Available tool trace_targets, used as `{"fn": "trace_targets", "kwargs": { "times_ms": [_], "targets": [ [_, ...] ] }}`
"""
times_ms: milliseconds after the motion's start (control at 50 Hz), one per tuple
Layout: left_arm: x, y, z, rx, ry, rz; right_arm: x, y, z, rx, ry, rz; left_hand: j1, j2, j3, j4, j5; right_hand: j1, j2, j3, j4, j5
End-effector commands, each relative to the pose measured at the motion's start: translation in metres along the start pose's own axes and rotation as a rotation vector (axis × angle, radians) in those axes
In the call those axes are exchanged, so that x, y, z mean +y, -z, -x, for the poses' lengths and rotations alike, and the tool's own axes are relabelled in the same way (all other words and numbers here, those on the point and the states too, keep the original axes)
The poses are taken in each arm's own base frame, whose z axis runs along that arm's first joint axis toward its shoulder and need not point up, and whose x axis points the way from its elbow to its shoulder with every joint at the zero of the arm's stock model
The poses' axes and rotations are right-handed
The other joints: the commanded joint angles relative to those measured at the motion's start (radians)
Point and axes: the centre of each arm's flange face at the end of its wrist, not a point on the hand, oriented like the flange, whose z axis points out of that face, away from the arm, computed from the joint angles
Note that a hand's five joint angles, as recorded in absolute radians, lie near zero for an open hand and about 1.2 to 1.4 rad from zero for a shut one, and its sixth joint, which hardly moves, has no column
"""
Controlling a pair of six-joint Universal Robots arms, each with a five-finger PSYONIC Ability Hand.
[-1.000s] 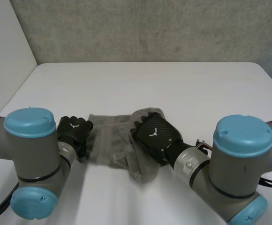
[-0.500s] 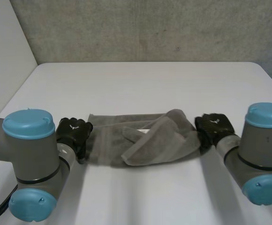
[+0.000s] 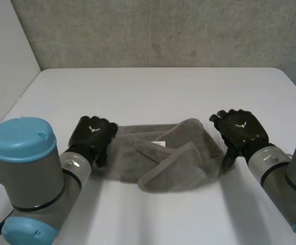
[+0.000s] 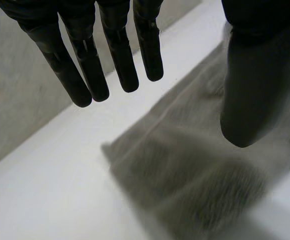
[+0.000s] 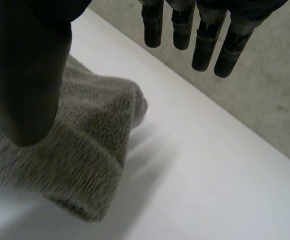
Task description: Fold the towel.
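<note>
A grey towel (image 3: pixel 163 155) lies rumpled across the near middle of the white table (image 3: pixel 163 97), a folded flap slanting over its centre. My left hand (image 3: pixel 93 137) hovers at the towel's left end. In the left wrist view its fingers (image 4: pixel 85 55) hang straight, the thumb apart, with the towel (image 4: pixel 195 175) below and nothing pinched. My right hand (image 3: pixel 238 130) is at the towel's right end. Its fingers (image 5: pixel 200 35) are straight too, and the towel's thick rolled end (image 5: pixel 80 150) lies under the thumb, free of it.
A grey wall (image 3: pixel 163 30) runs behind the table's far edge and a pale wall (image 3: pixel 5 46) stands at the left. Bare white tabletop stretches beyond the towel to the back.
My right hand has swung from the towel's middle out to its right end, drawing the cloth out wide, and has let go. My left hand has shifted onto the left end.
</note>
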Motion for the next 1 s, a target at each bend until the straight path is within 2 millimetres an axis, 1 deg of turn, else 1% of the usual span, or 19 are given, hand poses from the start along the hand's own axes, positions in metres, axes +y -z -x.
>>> {"fn": "trace_targets", "kwargs": {
  "times_ms": [20, 60, 100, 160, 200, 220, 240, 380, 420, 520, 660, 700, 740, 760, 800, 820, 840, 920, 1000],
  "targets": [
    [-0.035, 0.021, -0.036, 0.18, 0.02, -0.147, -0.014, 0.015, -0.003, -0.031, 0.023, -0.002, -0.192, -0.188, -0.185, -0.191, -0.359, -0.056, -0.068, -0.069, -0.076, -0.06],
    [-0.041, 0.02, -0.042, 0.196, 0.028, -0.166, -0.016, 0.02, -0.002, -0.048, 0.024, 0.006, -0.219, -0.215, -0.212, -0.218, -0.386, -0.056, -0.068, -0.069, -0.076, -0.06],
    [-0.051, 0.014, -0.05, 0.22, 0.039, -0.198, -0.02, 0.024, -0.008, -0.04, 0.019, 0.005, -0.228, -0.223, -0.221, -0.227, -0.394, -0.056, -0.068, -0.069, -0.076, -0.06],
    [-0.055, 0.009, -0.059, 0.249, 0.036, -0.21, -0.02, 0.023, -0.014, -0.021, 0.017, 0.005, -0.228, -0.223, -0.221, -0.227, -0.394, -0.056, -0.068, -0.069, -0.076, -0.06],
    [-0.064, 0.0, -0.081, 0.337, 0.027, -0.252, -0.015, 0.02, -0.028, 0.018, 0.003, 0.02, -0.228, -0.223, -0.221, -0.227, -0.394, -0.056, -0.068, -0.069, -0.076, -0.06],
    [-0.064, 0.0, -0.081, 0.338, 0.027, -0.252, -0.015, 0.02, -0.028, 0.019, 0.003, 0.02, -0.228, -0.223, -0.221, -0.227, -0.394, -0.056, -0.068, -0.069, -0.076, -0.06],
    [-0.067, -0.004, -0.09, 0.38, 0.021, -0.258, -0.013, 0.018, -0.034, 0.037, -0.002, 0.025, -0.228, -0.223, -0.221, -0.227, -0.394, -0.056, -0.068, -0.069, -0.076, -0.06],
    [-0.059, -0.024, -0.113, 0.497, -0.002, -0.186, -0.009, 0.011, -0.053, 0.104, -0.008, 0.005, -0.201, -0.197, -0.195, -0.201, -0.368, -0.056, -0.068, -0.069, -0.076, -0.06],
    [-0.052, -0.031, -0.122, 0.518, -0.008, -0.141, -0.007, 0.008, -0.066, 0.144, -0.016, 0.003, -0.187, -0.182, -0.18, -0.186, -0.353, -0.056, -0.068, -0.069, -0.076, -0.06],
    [-0.043, -0.043, -0.13, 0.531, -0.016, -0.091, -0.007, 0.004, -0.078, 0.16, -0.023, -0.006, -0.154, -0.15, -0.148, -0.154, -0.321, -0.056, -0.068, -0.069, -0.076, -0.06],
    [-0.041, -0.054, -0.135, 0.536, -0.023, -0.09, -0.002, 0.003, -0.085, 0.141, -0.034, -0.006, -0.148, -0.144, -0.142, -0.148, -0.315, -0.056, -0.068, -0.069, -0.076, -0.06],
    [-0.042, -0.056, -0.136, 0.533, -0.03, -0.1, -0.001, 0.003, -0.085, 0.139, -0.036, -0.004, -0.078, -0.074, -0.071, -0.077, -0.245, -0.056, -0.068, -0.069, -0.076, -0.06],
    [-0.045, -0.06, -0.137, 0.53, -0.047, -0.114, 0.0, 0.003, -0.084, 0.133, -0.037, -0.002, 0.252, 0.256, 0.259, 0.253, 0.085, -0.056, -0.068, -0.069, -0.076, -0.06],
    [-0.045, -0.061, -0.137, 0.53, -0.047, -0.114, 0.0, 0.003, -0.084, 0.133, -0.037, -0.002, 0.254, 0.258, 0.26, 0.255, 0.087, -0.056, -0.068, -0.069, -0.076, -0.06],
    [-0.048, -0.061, -0.137, 0.53, -0.063, -0.117, 0.001, 0.003, -0.083, 0.13, -0.038, 0.004, 0.593, 0.597, 0.599, 0.594, 0.426, -0.056, -0.068, -0.069, -0.076, -0.06],
    [-0.048, -0.061, -0.137, 0.53, -0.063, -0.117, 0.001, 0.003, -0.083, 0.13, -0.038, 0.004, 0.594, 0.599, 0.601, 0.595, 0.428, -0.056, -0.068, -0.069, -0.076, -0.06],
    [-0.051, -0.061, -0.136, 0.529, -0.068, -0.12, 0.002, 0.003, -0.082, 0.128, -0.037, 0.005, 0.739, 0.743, 0.746, 0.74, 0.573, -0.056, -0.068, -0.069, -0.076, -0.06],
    [-0.058, -0.061, -0.135, 0.523, -0.073, -0.133, 0.002, 0.002, -0.081, 0.123, -0.035, 0.006, 0.741, 0.745, 0.747, 0.742, 0.574, -0.056, -0.068, -0.069, -0.076, -0.06],
    [-0.079, -0.063, -0.126, 0.481, -0.094, -0.187, 0.003, 0.002, -0.078, 0.116, -0.033, 0.007, 0.741, 0.745, 0.747, 0.742, 0.574, -0.056, -0.068, -0.069, -0.076, -0.06]
  ]
}}
